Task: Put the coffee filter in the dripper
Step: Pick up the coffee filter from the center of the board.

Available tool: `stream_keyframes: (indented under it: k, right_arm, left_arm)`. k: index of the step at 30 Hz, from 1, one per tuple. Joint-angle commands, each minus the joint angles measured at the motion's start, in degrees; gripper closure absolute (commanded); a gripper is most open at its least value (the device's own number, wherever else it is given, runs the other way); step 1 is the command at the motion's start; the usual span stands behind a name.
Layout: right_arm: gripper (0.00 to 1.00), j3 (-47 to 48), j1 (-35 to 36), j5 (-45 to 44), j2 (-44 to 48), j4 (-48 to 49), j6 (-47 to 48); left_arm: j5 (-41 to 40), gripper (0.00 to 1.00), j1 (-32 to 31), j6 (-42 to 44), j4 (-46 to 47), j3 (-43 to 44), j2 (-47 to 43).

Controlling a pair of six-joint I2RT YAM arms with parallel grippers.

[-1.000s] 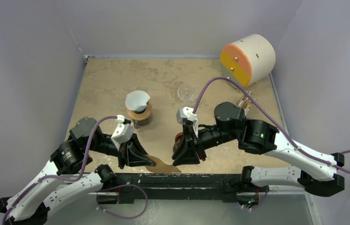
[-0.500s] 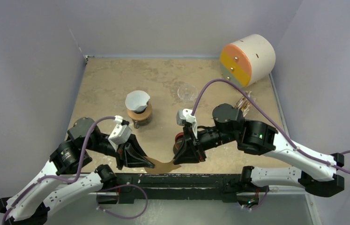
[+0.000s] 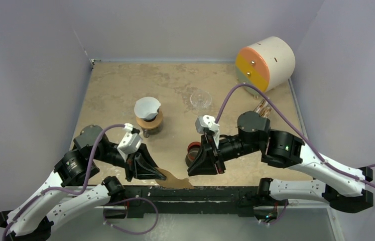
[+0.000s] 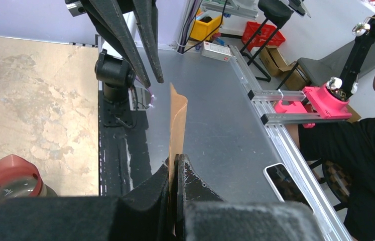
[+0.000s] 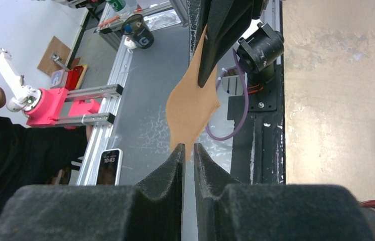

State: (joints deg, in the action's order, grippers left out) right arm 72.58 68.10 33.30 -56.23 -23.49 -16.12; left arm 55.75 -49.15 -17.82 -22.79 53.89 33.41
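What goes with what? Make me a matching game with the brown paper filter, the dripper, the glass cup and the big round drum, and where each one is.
Things:
1. coffee filter
2. dripper
3. glass cup
4. round drum

Places:
A. sitting on the wooden ring
B. in the far right corner
C. pinched in the left gripper at the near edge
D. standing by itself, between the dripper and the drum

Pairs: 1-C, 2-A, 3-D, 4-B

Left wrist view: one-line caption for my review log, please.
Left gripper shut on the brown coffee filter, held edge-on, right gripper close at its far edge.
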Motion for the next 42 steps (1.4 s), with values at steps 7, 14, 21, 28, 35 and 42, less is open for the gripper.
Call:
stream_keyframes:
  k: [7,14,21,28,35,42]
  right_arm:
    - [0.83,-1.6,0.2,3.6,-0.1,3.1,-1.4]
    - [0.83,-1.4,0.2,1.7,1.5,3.0,-1.3]
    - [0.82,-1.4,0.2,2.9,1.1,2.6,-1.5]
    - [0.81,-1.5,0.2,2.2,-0.2,2.3,-0.9]
    - [0.79,-1.0,0.2,1.7,-0.8,1.6,-0.1]
    - [0.68,-1.0,0.2,-2.2,0.6,0.9,0.4]
  left_arm:
    - [-2.3,1.00,0.2,0.7,-0.2,1.1,0.2]
    - [-2.6,1.00,0.1,1.9,-1.9,0.6,0.7]
    - [-3.1,1.00,0.2,2.1,-1.6,0.4,1.0]
    - [-2.8,1.00,0.2,1.8,-1.5,0.5,0.9]
    - [-2.8,1.00,0.1,1.7,-1.4,0.7,1.1]
    - [-2.2,1.00,0.2,1.7,-1.4,1.0,1.1]
